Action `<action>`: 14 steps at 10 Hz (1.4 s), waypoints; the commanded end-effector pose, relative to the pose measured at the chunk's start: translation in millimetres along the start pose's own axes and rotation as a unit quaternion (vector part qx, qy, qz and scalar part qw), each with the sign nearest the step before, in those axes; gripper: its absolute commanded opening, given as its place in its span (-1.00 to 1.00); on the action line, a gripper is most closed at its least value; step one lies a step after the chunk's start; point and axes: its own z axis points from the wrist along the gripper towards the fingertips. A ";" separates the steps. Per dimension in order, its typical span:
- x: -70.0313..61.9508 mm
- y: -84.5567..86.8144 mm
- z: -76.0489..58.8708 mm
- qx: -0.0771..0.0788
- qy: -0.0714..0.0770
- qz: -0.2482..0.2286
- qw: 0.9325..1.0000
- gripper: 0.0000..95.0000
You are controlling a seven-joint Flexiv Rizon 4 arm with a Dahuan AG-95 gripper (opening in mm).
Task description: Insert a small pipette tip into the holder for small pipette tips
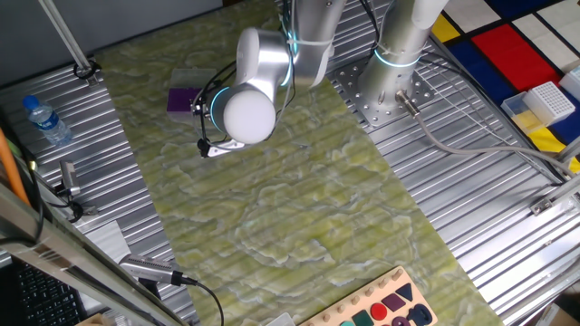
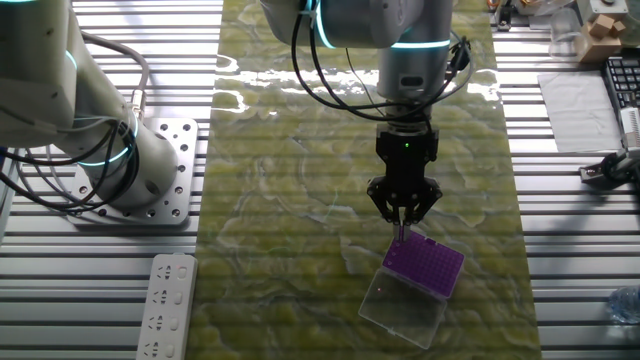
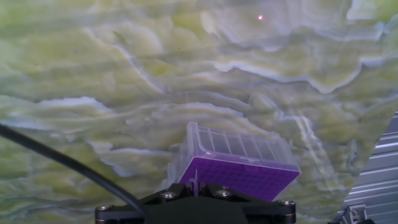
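The holder for small pipette tips (image 2: pixel 427 264) is a small purple box with its clear lid (image 2: pixel 402 309) folded open, lying on the green marbled mat. My gripper (image 2: pixel 404 218) hangs just above a corner of the holder, shut on a thin, pale small pipette tip (image 2: pixel 402 234) that points down at the purple top. In the hand view the holder (image 3: pixel 242 175) fills the lower middle, and the tip (image 3: pixel 198 182) shows as a faint sliver between the dark fingers. In one fixed view the arm's wrist hides the gripper, and only part of the holder (image 1: pixel 180 100) shows.
A second arm's base (image 2: pixel 110 160) stands on the metal table left of the mat. A white power strip (image 2: pixel 164 306) lies near it. A white gridded rack (image 1: pixel 547 101) sits at the far right, a water bottle (image 1: pixel 45 120) at the left, and a coloured shape board (image 1: pixel 385 308) at the front.
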 end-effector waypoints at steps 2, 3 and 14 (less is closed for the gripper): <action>0.0 0.1 -0.2 -0.001 0.000 -0.001 1.000 -1.00; 0.0 0.1 -0.2 -0.001 0.000 -0.001 1.000 -1.00; -2.4 0.5 -1.2 -0.005 0.000 0.002 1.000 -1.00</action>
